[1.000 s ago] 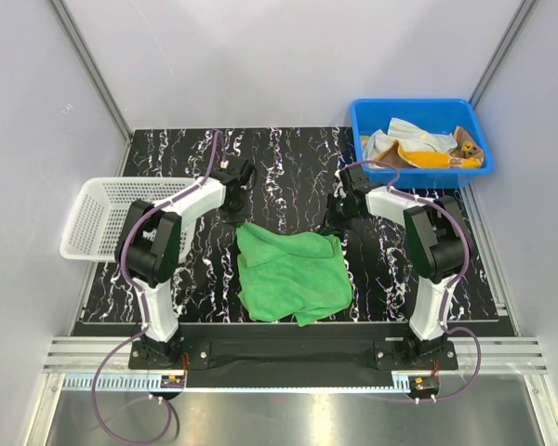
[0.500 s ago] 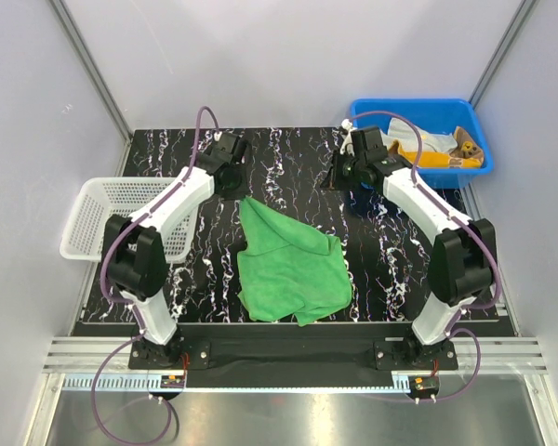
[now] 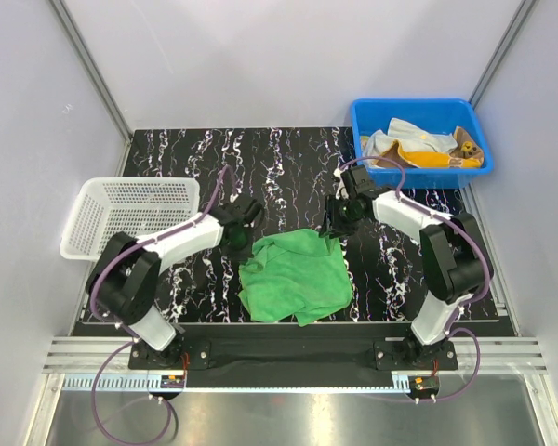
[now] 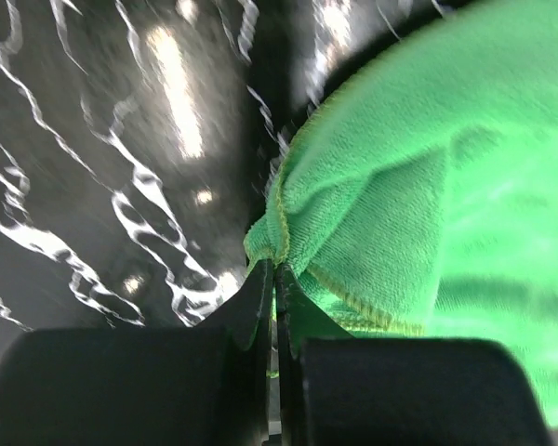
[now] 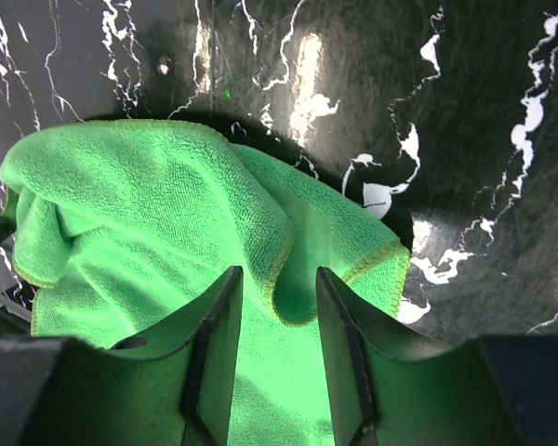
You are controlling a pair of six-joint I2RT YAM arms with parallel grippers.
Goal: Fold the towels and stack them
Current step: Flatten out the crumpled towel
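Observation:
A plain green towel (image 3: 293, 279) lies bunched on the black marbled table, between the two arms. My left gripper (image 3: 246, 229) is at its back left corner, shut on the hemmed edge of the green towel (image 4: 428, 167); in the left wrist view the left gripper (image 4: 276, 271) pinches that edge at its tips. My right gripper (image 3: 336, 223) stands open over the back right corner, where a raised fold of the green towel (image 5: 149, 204) sits between the spread jaws of the right gripper (image 5: 279, 283). More towels (image 3: 418, 144) lie in the blue bin.
The blue bin (image 3: 418, 175) stands at the back right, just behind the right arm. A white mesh basket (image 3: 121, 218) sits at the left edge of the table, beside the left arm.
Both arms swung back and up, the left one lifting its towel corner, then came down and forward again. The towel now lies more bunched. The right gripper has opened.

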